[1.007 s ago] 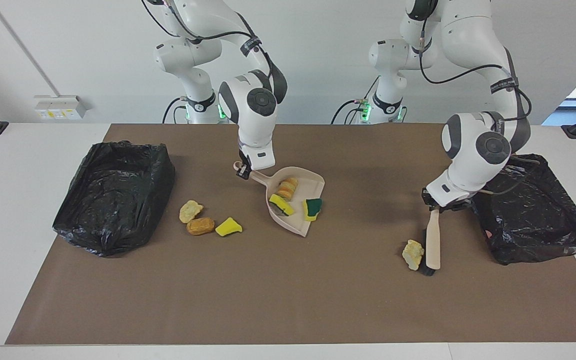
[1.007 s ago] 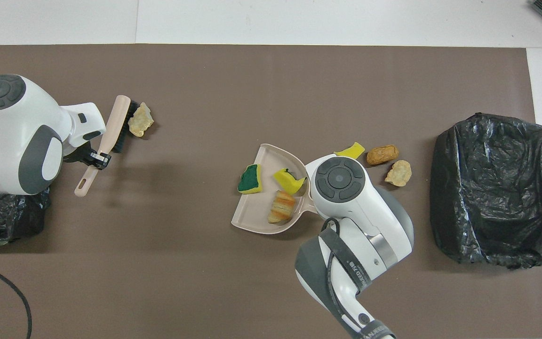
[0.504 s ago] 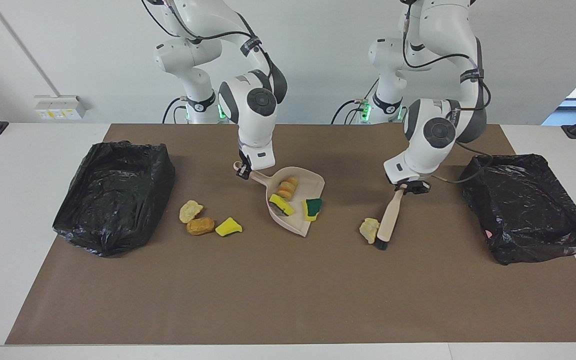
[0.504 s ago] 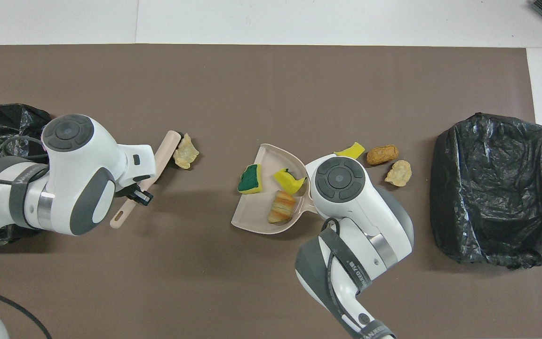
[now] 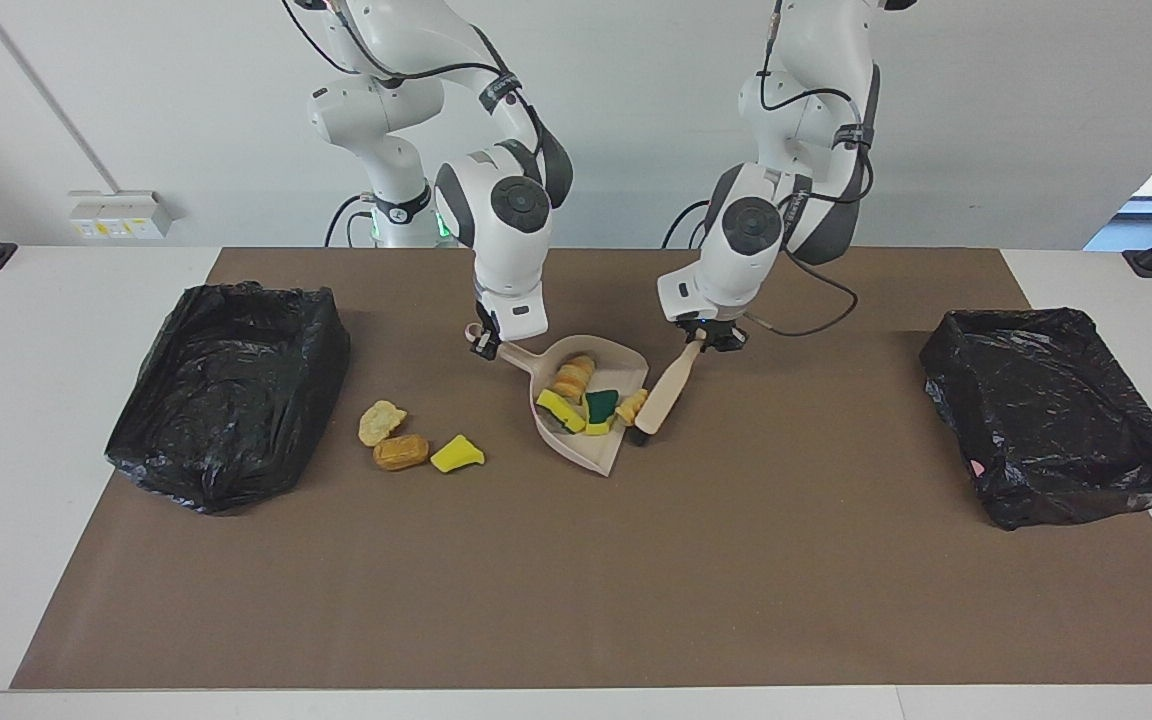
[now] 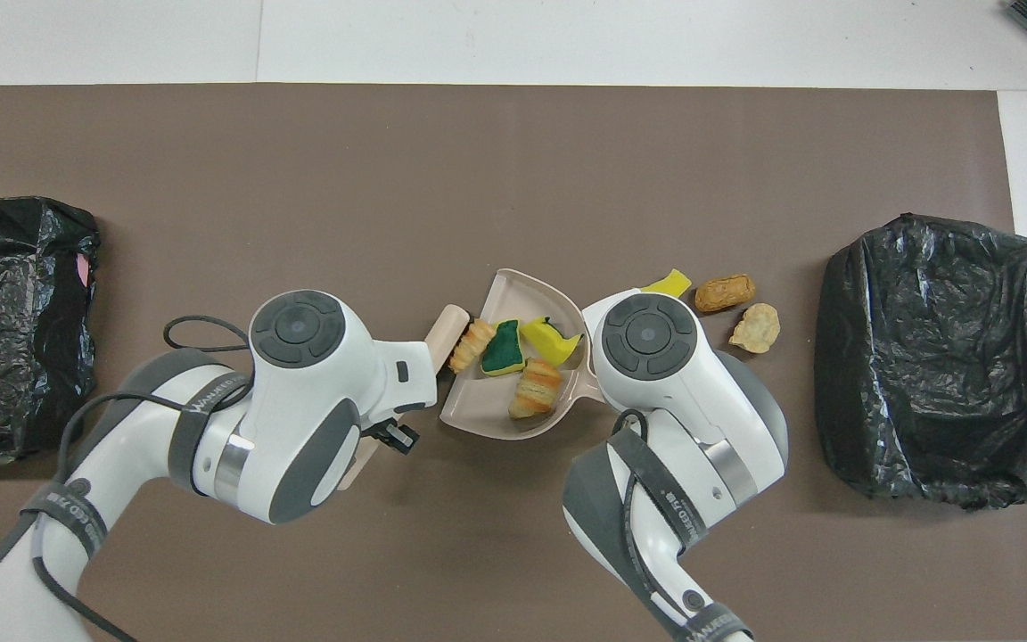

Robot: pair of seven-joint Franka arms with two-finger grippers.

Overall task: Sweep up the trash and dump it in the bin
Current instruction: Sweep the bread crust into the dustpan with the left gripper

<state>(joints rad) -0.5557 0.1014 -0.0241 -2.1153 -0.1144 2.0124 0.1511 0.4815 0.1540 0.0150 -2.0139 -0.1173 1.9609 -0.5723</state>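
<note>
Four scraps sit in the beige dustpan point(image 5: 591, 400) mid-desk: a layered tan pastry lump point(image 5: 573, 376), a yellow sponge bit point(image 5: 561, 409), a green-topped sponge bit point(image 5: 600, 407) and a small tan lump point(image 5: 631, 405) right at the pan's open edge. Three more lie on the brown mat point(image 5: 576, 560) beside the pan, toward the right arm's end of the desk: a pale lump point(image 5: 380, 422), a brown lump point(image 5: 401, 452) and a yellow sponge wedge point(image 5: 458, 454), bunched close together.

Right end effector point(image 5: 485, 343) is clamped shut on the dustpan's handle, pan resting on the mat with its mouth facing the left arm's end.

Left end effector point(image 5: 711, 339) is closed tight on the handle of the beige brush point(image 5: 664, 392). Brush is tilted, dark bristle end down at the pan's open edge, touching or just beside the small tan lump; can't tell which.

Two black-bagged bins: one point(image 5: 226, 390) at the right arm's end of the desk, near the three loose scraps, and one point(image 5: 1056, 415) at the left arm's end, well apart from everything else. No scraps visible in either.

Overhead view: the right wrist covers its grip, so detail of that grip comes from the facing view only.
</note>
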